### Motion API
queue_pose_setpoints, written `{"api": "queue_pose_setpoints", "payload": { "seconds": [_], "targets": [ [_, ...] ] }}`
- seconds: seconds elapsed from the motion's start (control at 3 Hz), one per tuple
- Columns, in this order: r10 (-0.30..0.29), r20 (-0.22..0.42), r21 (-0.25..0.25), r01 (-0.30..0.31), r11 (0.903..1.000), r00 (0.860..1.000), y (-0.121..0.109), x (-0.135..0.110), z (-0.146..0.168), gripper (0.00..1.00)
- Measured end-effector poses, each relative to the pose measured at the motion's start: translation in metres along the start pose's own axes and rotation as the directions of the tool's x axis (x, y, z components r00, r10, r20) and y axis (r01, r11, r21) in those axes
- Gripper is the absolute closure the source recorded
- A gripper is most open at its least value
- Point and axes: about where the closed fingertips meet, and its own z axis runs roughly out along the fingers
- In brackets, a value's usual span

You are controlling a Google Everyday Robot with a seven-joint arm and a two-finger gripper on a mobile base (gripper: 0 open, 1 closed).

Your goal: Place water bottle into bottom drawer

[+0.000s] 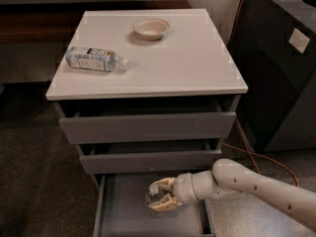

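Note:
The bottom drawer is pulled out below the two upper grey drawers, showing its shallow grey tray. My gripper reaches in from the right, low over the tray's middle. Its yellowish fingers are closed around the water bottle, a clear plastic bottle with a white cap pointing up and to the left. Most of the bottle's body is hidden by the fingers. It is held just above or at the drawer floor; I cannot tell if it touches.
On the white cabinet top lies another bottle with a wide white-and-blue label at the left, and a small white bowl at the back. A dark cabinet stands at the right, with an orange cable on the floor.

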Motion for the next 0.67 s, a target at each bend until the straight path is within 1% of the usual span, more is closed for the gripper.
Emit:
{"api": "queue_pose_setpoints", "payload": {
  "seconds": [0.33,0.67],
  "targets": [
    [0.024,-0.059,0.032,-0.023,0.9992,0.998,-0.003,0.023,0.007,1.00],
    [0.024,-0.115,0.095,-0.013,0.9954,0.993,-0.022,0.061,0.011,1.00]
  ]
}}
